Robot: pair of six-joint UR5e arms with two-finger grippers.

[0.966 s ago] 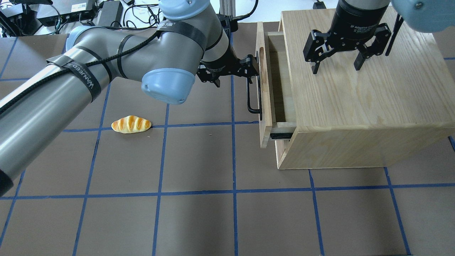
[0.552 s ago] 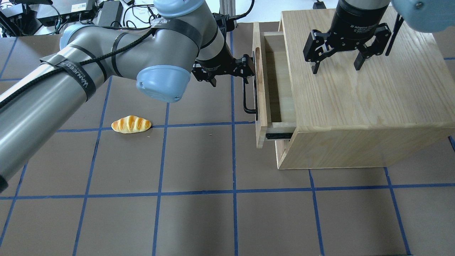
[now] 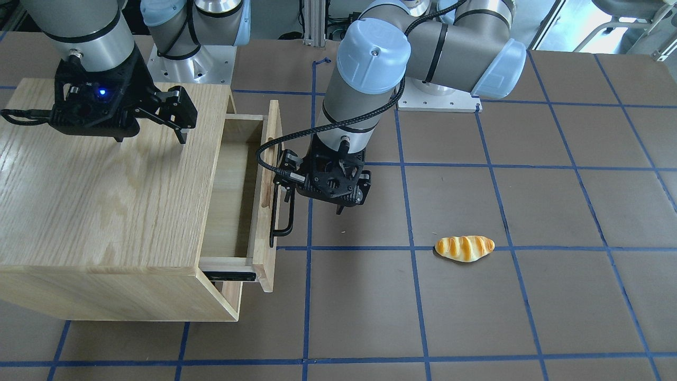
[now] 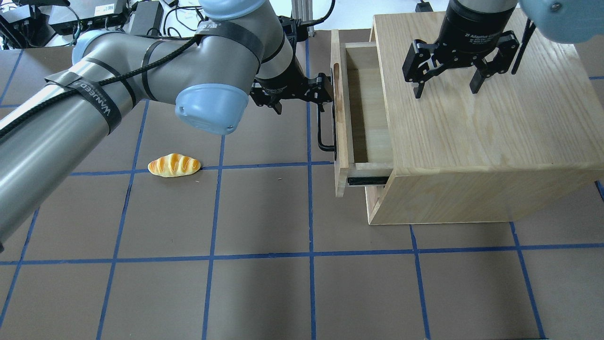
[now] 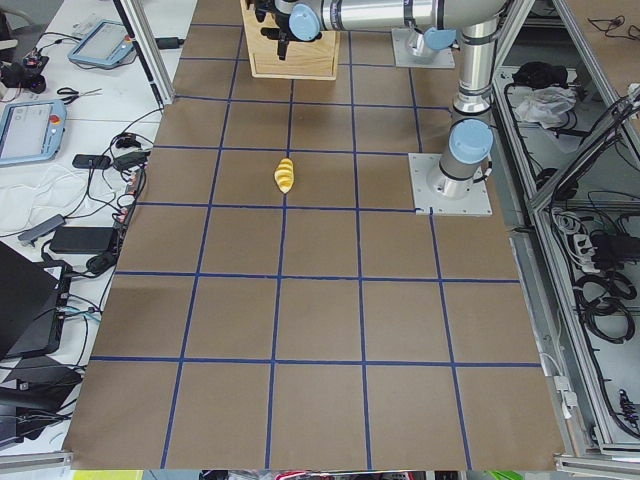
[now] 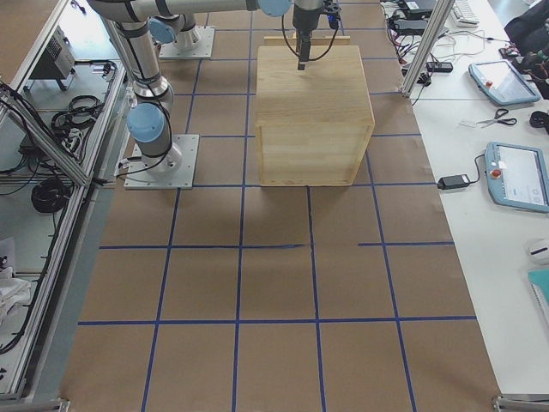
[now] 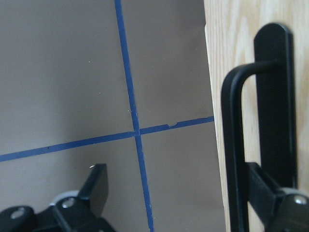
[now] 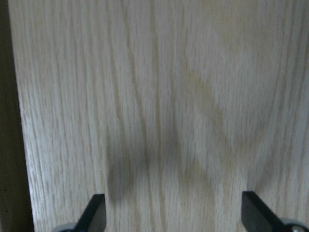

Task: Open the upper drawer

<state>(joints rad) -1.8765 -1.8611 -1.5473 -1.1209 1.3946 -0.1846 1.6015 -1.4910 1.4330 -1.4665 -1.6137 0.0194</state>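
The upper drawer is light oak: a wide flat front panel with a narrow slot cut along its top edge, and a pale wood tray behind it. A black side rail shows under the tray's corner where it leaves the cabinet. The drawer stands partly out of the cabinet's open side, its tray bare as far as I can see into it. A long black bar handle runs along the outer face of the panel. My left gripper is spread wide at that handle. One finger is tucked between the bar and the panel, and the other hangs free on the side away from the cabinet. My right gripper hangs over the cabinet's top, fingers apart and gripping nothing. Compared with a second ago, the front panel sits farther out from the cabinet and more of the tray floor is uncovered. My left gripper has moved off from the cabinet with it. My right gripper has not shifted, nor has the bread roll lying on the table well out from the cabinet's open side.
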